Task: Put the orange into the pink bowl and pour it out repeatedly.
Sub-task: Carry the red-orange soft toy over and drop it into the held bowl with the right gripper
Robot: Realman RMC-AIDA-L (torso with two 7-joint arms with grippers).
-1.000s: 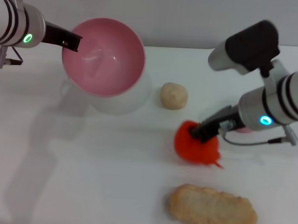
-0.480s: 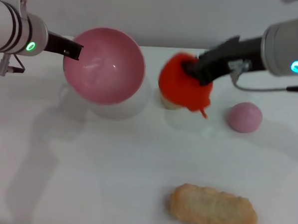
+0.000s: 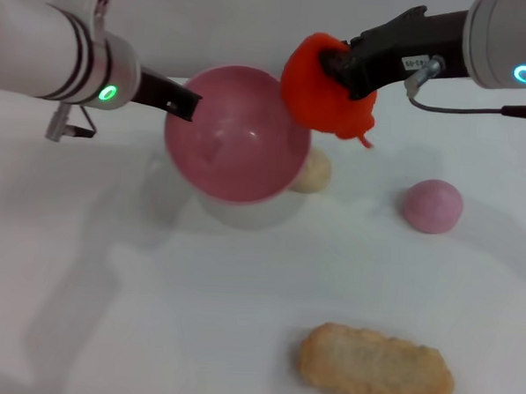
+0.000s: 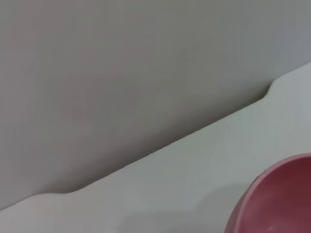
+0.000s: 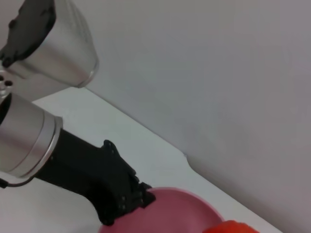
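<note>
The orange (image 3: 324,85) hangs in the air at the pink bowl's right rim, with my right gripper (image 3: 333,64) shut on it from the right. A sliver of the orange (image 5: 233,227) shows in the right wrist view. The pink bowl (image 3: 238,134) is held up above the table, its opening tilted toward the head camera. My left gripper (image 3: 184,105) is shut on its left rim. The bowl's rim also shows in the left wrist view (image 4: 277,199) and the right wrist view (image 5: 175,211), where the left gripper (image 5: 141,199) clamps it.
A small beige lumpy ball (image 3: 313,171) lies half hidden behind the bowl. A dull pink ball (image 3: 432,206) sits to the right. A long piece of toy bread (image 3: 375,366) lies near the table's front edge. The white table (image 3: 135,287) ends at a grey wall behind.
My right gripper has lifted the orange off the table and carried it up and left to the bowl's rim. My left gripper has moved the bowl right and toward the middle.
</note>
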